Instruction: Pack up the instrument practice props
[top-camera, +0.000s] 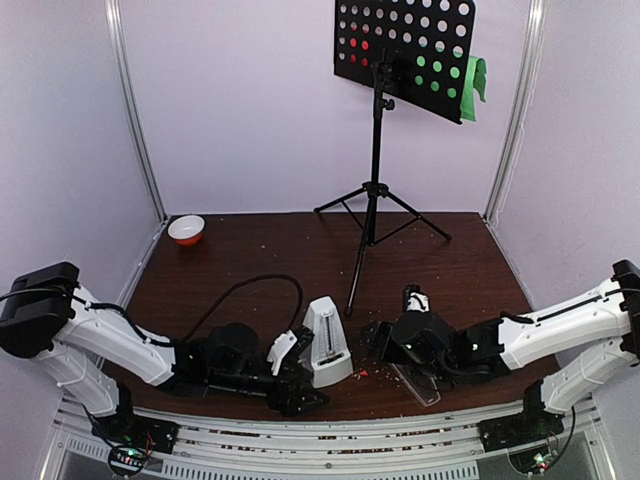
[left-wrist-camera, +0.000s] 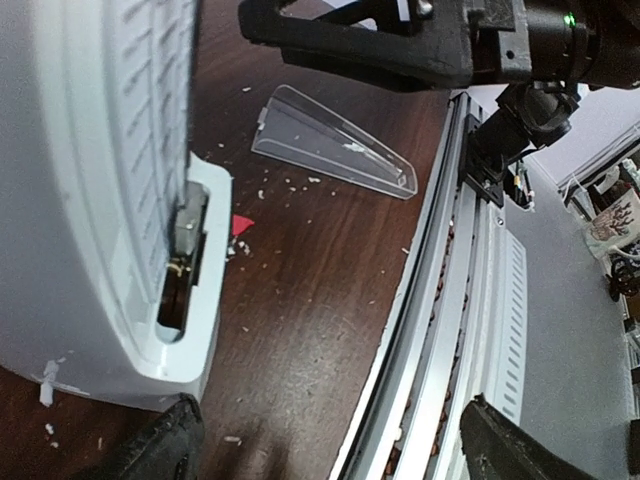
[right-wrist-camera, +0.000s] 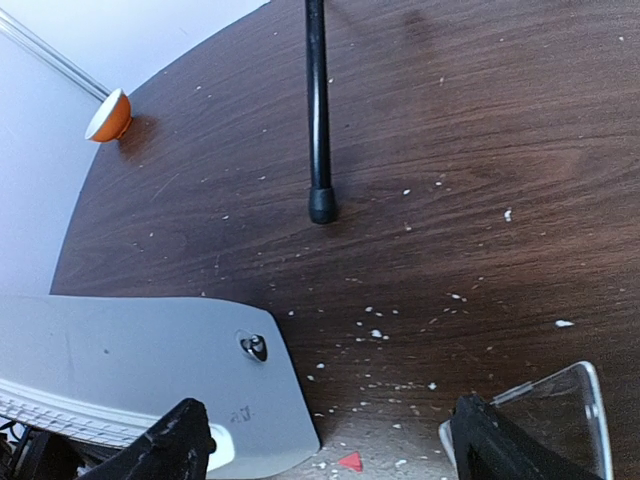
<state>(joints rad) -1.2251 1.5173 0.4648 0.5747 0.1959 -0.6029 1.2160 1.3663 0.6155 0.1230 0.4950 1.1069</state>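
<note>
Dark wood surface (top-camera: 250, 250), lilac walls (top-camera: 250, 100). White metronome (top-camera: 325, 342) near centre, clear cover (left-wrist-camera: 340, 150) flat just right. Left jaws, right jaws spread, empty. Best: left braces metronome, right lifts cover by rim.

Black music stand (top-camera: 376, 150), perforated with rows of round holes; red page (top-camera: 353, 45); green cloth (top-camera: 478, 82); white metronome (top-camera: 323, 335); clear cover (left-wrist-camera: 335, 155); orange-and-white bowl (top-camera: 186, 230); dark brown wood-grain table (top-camera: 250, 250), flecked white.

The perforated desk (top-camera: 408, 48) hides most of the red page (top-camera: 358, 45) and green cloth (top-camera: 477, 82).
</note>
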